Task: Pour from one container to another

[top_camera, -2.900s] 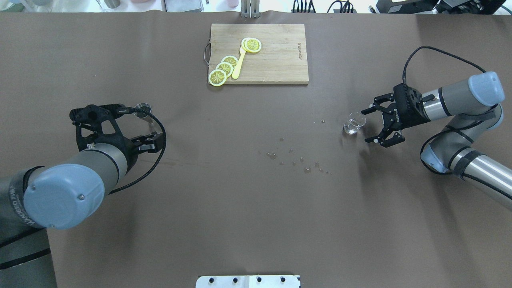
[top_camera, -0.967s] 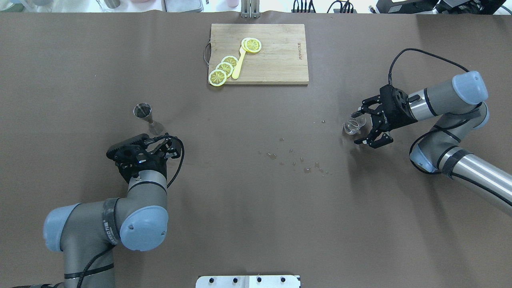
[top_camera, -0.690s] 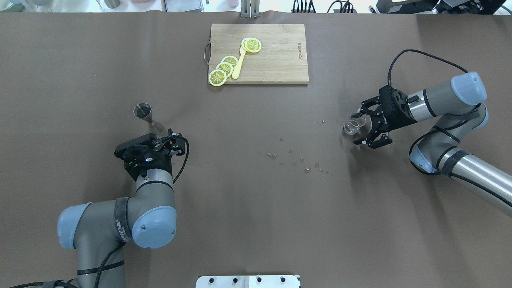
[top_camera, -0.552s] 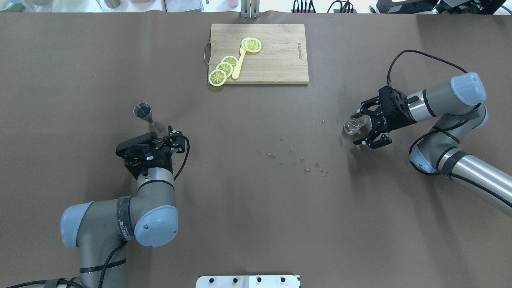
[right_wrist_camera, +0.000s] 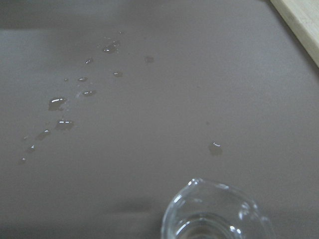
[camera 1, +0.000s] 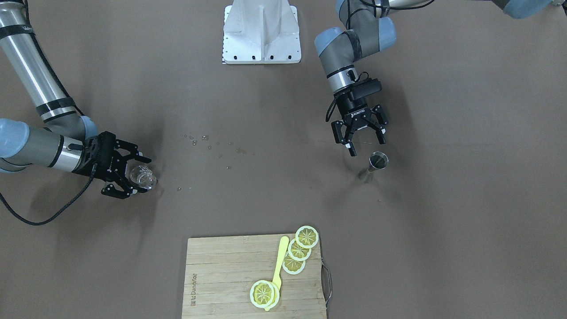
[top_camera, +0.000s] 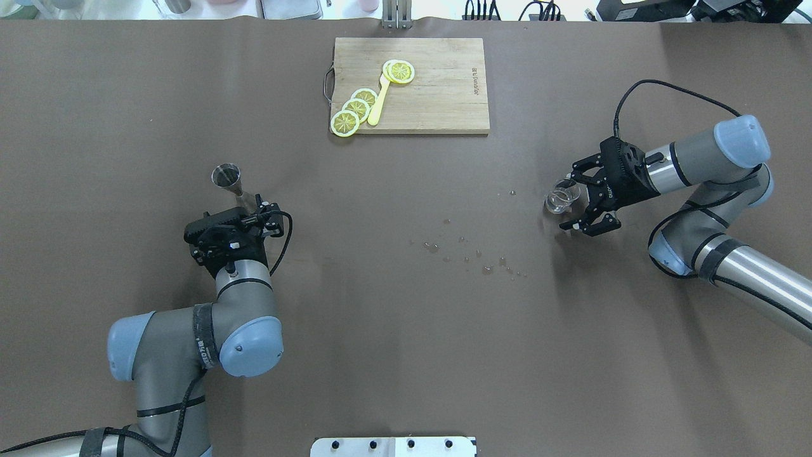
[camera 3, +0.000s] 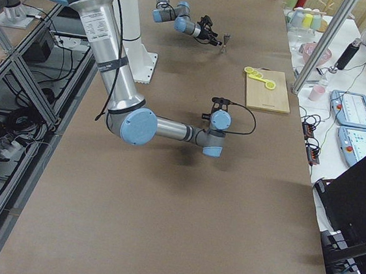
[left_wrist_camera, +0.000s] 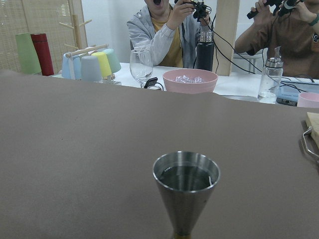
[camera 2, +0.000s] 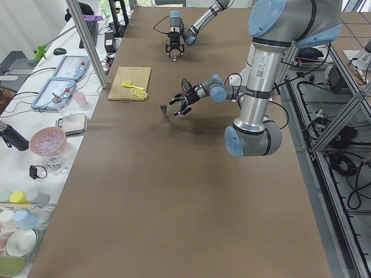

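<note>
Facing the robot, the front view shows the left gripper (camera 1: 366, 146) with jaws spread and empty, the steel jigger (camera 1: 379, 160) upright just beside it at 4 o'clock, and the right gripper (camera 1: 138, 177) with jaws closing on the small glass (camera 1: 145, 178). From overhead, spilled droplets (top_camera: 432, 247) lie at 8 o'clock of the glass, the cutting board (top_camera: 438, 95) at 12 o'clock of the table (top_camera: 380, 355). The left wrist view has the jigger at 6 o'clock, liquid inside.

Lemon slices (top_camera: 346, 122) on wooden cutting board (top_camera: 438, 89); droplets (top_camera: 432, 247) on brown table (top_camera: 380, 349)
</note>
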`<action>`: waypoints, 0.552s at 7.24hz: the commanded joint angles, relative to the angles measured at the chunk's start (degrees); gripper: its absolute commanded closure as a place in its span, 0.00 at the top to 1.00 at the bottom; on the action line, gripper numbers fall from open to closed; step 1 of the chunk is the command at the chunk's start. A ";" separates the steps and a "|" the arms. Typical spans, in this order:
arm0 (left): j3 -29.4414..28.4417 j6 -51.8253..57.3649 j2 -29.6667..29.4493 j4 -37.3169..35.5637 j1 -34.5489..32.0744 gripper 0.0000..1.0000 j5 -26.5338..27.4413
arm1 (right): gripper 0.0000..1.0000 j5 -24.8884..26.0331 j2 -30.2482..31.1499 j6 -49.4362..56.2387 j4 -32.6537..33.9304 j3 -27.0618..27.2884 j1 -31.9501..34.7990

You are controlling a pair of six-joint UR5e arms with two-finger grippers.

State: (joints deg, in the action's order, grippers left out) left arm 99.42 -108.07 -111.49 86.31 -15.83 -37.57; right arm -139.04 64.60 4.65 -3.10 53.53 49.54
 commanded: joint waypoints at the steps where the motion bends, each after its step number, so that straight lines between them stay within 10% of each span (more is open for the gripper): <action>1: -2.63 -1.69 -1.27 -0.09 -0.86 0.97 0.05 | 0.77 0.00 0.00 0.01 -0.07 -0.09 -0.06; 4: -5.89 -6.37 -1.36 -0.79 -2.36 0.97 3.61 | 0.53 0.00 0.09 0.01 -0.07 -0.09 0.03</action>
State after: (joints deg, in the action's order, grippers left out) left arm 94.95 -113.66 -112.76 85.71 -17.84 -36.64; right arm -139.04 64.64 4.66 -3.16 53.41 49.56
